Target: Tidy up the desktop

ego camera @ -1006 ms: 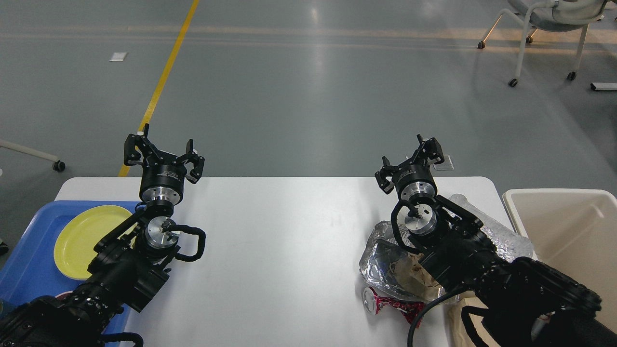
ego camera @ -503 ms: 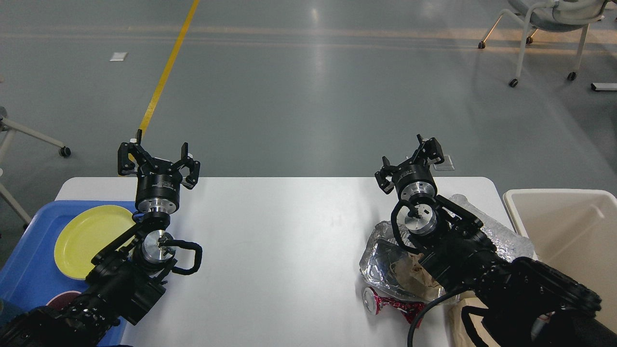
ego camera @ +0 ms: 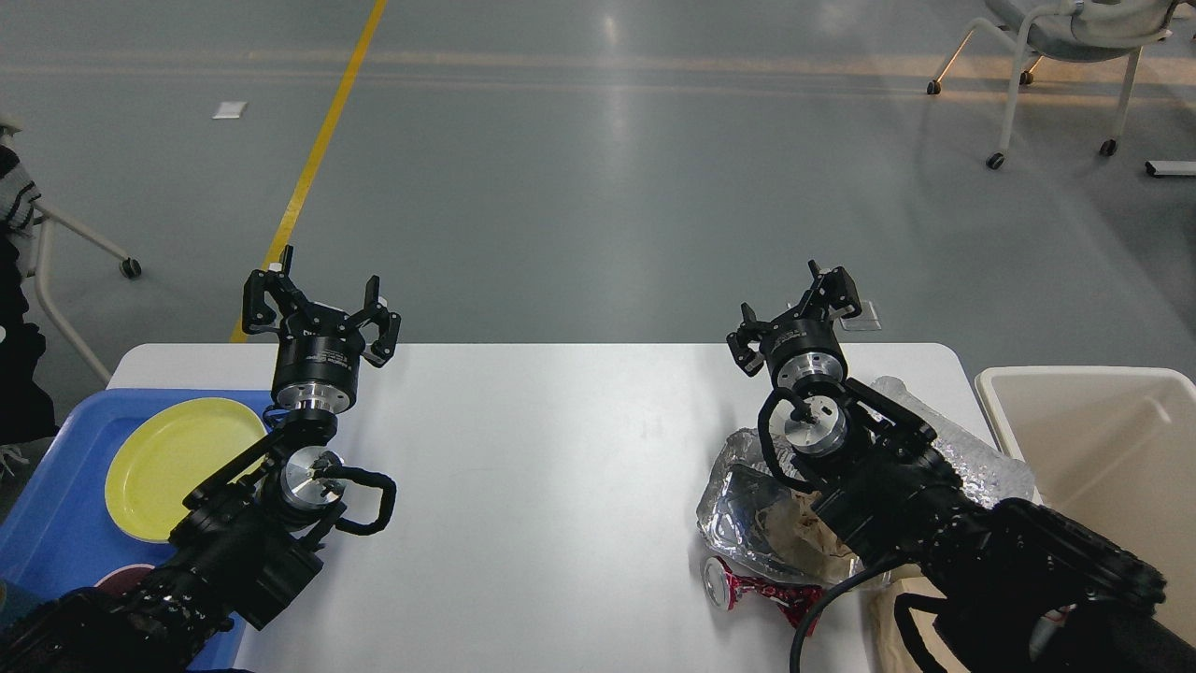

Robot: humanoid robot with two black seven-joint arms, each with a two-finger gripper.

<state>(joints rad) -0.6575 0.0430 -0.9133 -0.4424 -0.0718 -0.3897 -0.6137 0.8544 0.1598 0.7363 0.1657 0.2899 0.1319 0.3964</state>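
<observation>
The white desktop [ego camera: 542,467] fills the lower middle of the head view. My left gripper [ego camera: 320,297] is open and empty, raised over the desktop's far left edge beside the blue tray [ego camera: 56,505]. My right gripper [ego camera: 796,307] is open and empty above the far right edge. Under my right arm lie crumpled foil [ego camera: 738,495], brown paper [ego camera: 804,537] and a crushed red can [ego camera: 747,589]. A yellow plate [ego camera: 173,463] lies in the blue tray.
A cream bin [ego camera: 1103,458] stands off the desktop's right end. A dark red dish [ego camera: 117,575] shows at the tray's near end. Chairs on castors stand on the grey floor at far right [ego camera: 1056,56] and far left [ego camera: 65,252].
My left gripper swung a little left, then back right and slightly up. My right arm has not moved. A person has come partly into view at the left edge.
</observation>
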